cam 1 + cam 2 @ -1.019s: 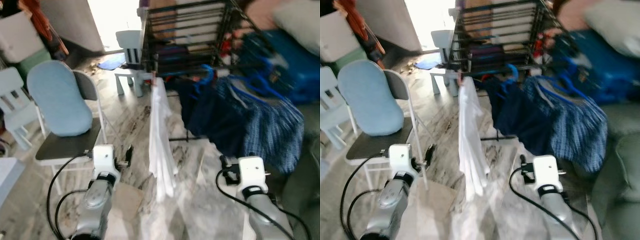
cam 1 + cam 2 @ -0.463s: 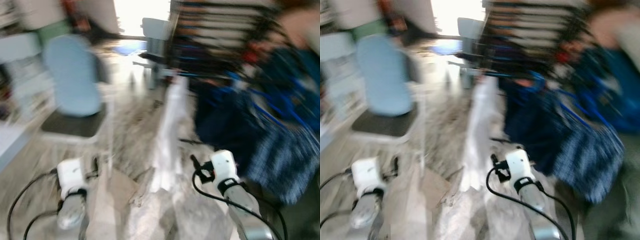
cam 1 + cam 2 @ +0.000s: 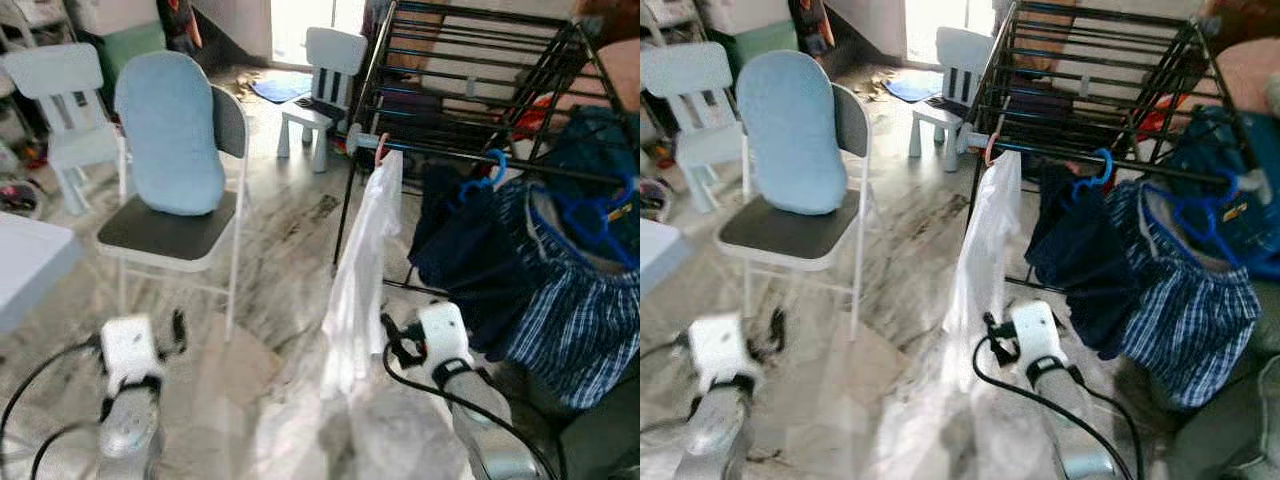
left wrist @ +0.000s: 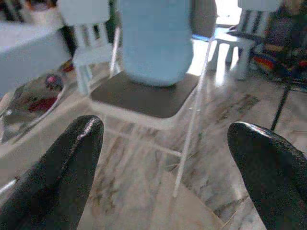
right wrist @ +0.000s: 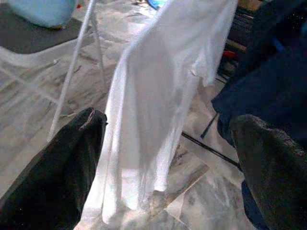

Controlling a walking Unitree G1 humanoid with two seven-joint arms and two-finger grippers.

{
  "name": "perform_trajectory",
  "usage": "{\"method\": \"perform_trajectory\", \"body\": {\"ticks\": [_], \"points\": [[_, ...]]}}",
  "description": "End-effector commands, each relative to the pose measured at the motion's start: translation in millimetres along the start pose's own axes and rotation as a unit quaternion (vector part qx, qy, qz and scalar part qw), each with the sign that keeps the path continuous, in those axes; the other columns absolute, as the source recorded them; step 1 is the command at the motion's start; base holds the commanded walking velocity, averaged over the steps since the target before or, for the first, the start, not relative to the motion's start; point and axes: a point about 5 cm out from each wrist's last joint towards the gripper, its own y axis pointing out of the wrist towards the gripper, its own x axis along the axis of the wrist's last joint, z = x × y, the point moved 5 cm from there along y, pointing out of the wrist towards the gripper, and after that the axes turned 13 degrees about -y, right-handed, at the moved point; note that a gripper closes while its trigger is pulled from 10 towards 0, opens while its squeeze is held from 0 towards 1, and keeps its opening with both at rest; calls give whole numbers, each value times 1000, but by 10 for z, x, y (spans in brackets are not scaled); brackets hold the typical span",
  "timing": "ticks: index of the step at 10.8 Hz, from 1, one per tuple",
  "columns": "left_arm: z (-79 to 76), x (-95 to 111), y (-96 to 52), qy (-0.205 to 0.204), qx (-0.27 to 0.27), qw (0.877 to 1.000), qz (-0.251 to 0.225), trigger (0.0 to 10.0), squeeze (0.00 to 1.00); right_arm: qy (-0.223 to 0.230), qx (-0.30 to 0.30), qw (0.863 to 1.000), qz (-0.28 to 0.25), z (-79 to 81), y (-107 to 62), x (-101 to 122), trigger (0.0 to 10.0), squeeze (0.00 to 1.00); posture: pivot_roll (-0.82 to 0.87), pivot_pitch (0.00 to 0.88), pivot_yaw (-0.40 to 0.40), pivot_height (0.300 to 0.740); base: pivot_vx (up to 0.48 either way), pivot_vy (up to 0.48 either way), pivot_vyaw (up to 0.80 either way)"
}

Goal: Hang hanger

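Hovering low over the marble floor (image 3: 290, 260), the two grippers sit nearest to me, each with its black fingers spread wide and nothing between them. The left gripper (image 4: 165, 167) points toward a folding chair (image 3: 175, 235), and the right gripper (image 5: 165, 165) faces a white shirt (image 3: 360, 280) that hangs straight down just ahead of it. From the head views the right gripper's white wrist block sits just beside the shirt's lower hem, not touching it as far as I can tell.

That shirt hangs from a hanger whose reddish hook (image 3: 382, 146) is caught over the front rail of a black drying rack (image 3: 470, 80). Further along the same rail hang a dark navy garment (image 3: 460, 260) on a blue hanger (image 3: 485, 170) and a blue plaid garment (image 3: 570, 310) on another blue hanger.

Off to the left, the folding chair carries a pale blue cushion (image 3: 170, 135) leaning upright against its back. Beyond it stand two small white chairs, one by the wall (image 3: 70, 110) and one near the bright doorway (image 3: 320, 85).
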Motion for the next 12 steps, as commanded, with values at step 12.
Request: {"method": "perform_trajectory", "body": {"ticks": [12], "points": [[-438,-173,154,-5,-77,996,41,10000,0,-1,-93,996,18,-286,-81,-101,10000,0,-133,0,122,740,0,0,0]]}}
